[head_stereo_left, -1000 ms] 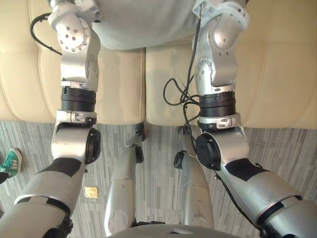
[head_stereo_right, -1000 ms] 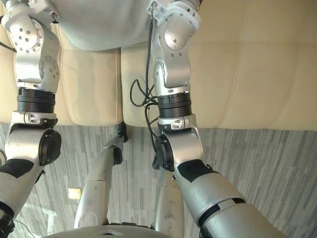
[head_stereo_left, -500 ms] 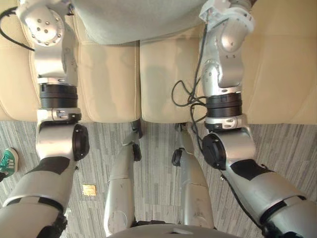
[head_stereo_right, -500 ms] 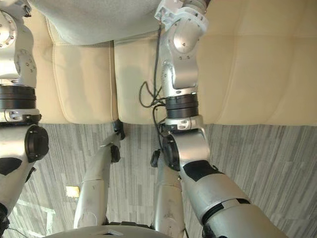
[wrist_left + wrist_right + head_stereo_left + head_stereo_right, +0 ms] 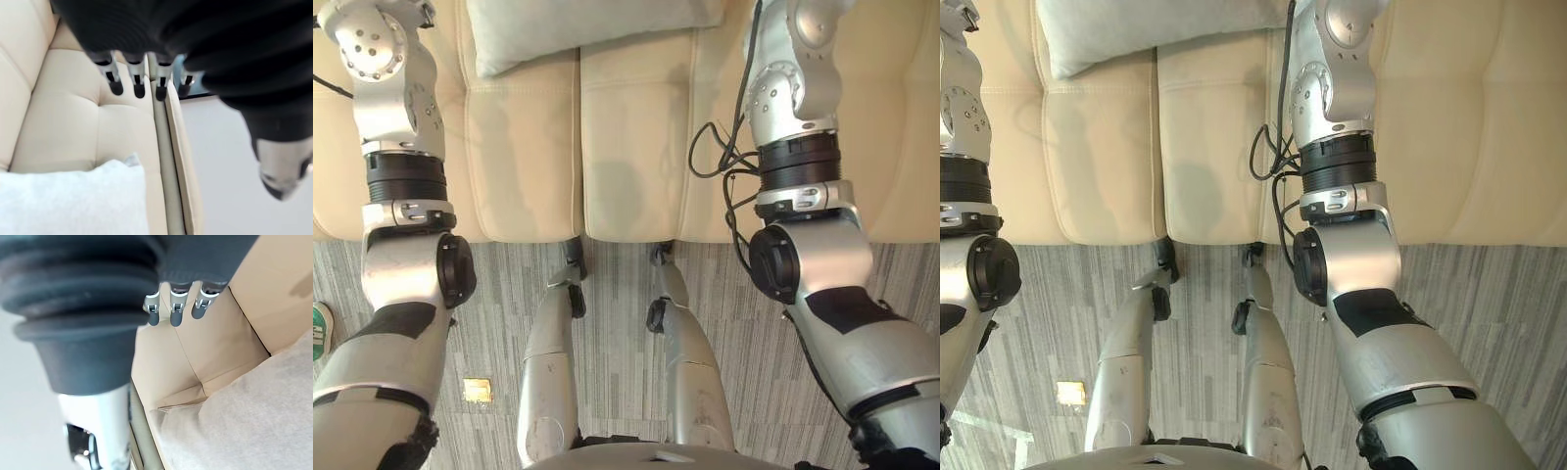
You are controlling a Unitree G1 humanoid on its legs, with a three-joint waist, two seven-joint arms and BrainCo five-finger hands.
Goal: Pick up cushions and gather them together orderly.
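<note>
The cushion (image 5: pixel 597 29) lay far back on the cream sofa (image 5: pixel 636 147), and my two forearms ran up on either side of it, the left arm just outside its left corner and the right arm just outside its right end. Its long axis ran across me, left to right, straddling the seam between the two seat pads. Its near edge was slightly tilted, so the left corner sat closer to me than the right. My left hand (image 5: pixel 136 81) was relaxed, fingers straight and holding nothing. In the left wrist view a white cushion corner (image 5: pixel 73 200) showed past the fingertips, clearly apart from them, with bare seat beyond. My right hand (image 5: pixel 176 308) was just as loose and empty. In the right wrist view a pale cushion (image 5: pixel 244 416) filled the space past its fingers, not touching them, tucked towards the sofa's back corner. I took both for the two ends of the one cushion, though I could not be sure. Neither hand seemed clearly nearer, since each stood off its own end. I judged the next move would need both hands drawing away, back towards me, so that the cushion stayed on the sofa.
</note>
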